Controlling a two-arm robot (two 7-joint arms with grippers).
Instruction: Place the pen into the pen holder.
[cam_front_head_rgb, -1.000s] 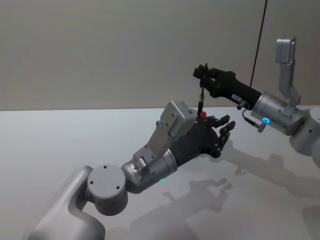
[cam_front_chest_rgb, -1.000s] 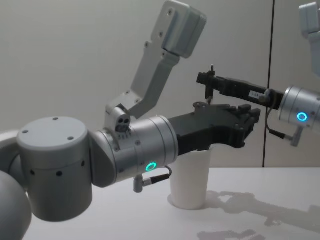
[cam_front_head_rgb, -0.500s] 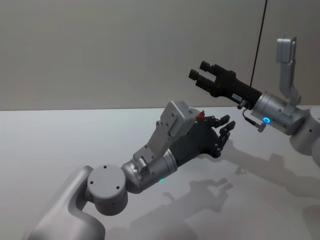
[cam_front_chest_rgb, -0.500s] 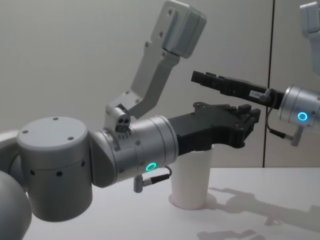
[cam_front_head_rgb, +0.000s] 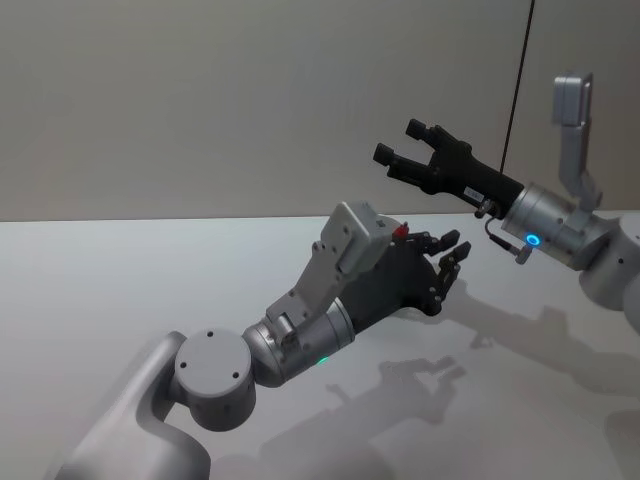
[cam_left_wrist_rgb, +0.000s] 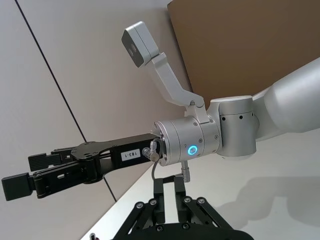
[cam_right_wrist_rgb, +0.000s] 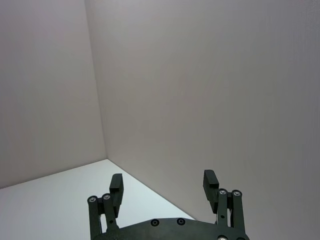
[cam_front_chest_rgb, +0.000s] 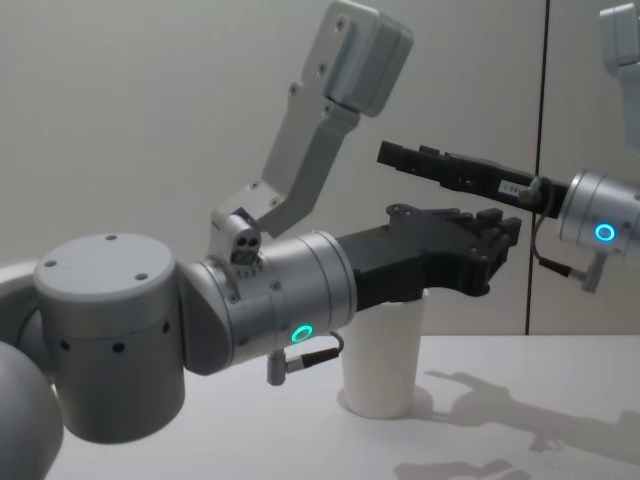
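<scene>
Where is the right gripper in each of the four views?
Head view: right gripper upper right of centre, against the wall.
Left wrist view: far left, low.
Right wrist view: bottom centre, fingers apart.
Chest view: right of centre, above the pen holder.
Shared landmark: blue ring light behind it.

My right gripper (cam_left_wrist_rgb: 22, 177) wears a small white label, its print too small to read.

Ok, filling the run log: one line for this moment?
right gripper: open, raised, empty | left gripper: over cup | pen: red tip by left gripper
</scene>
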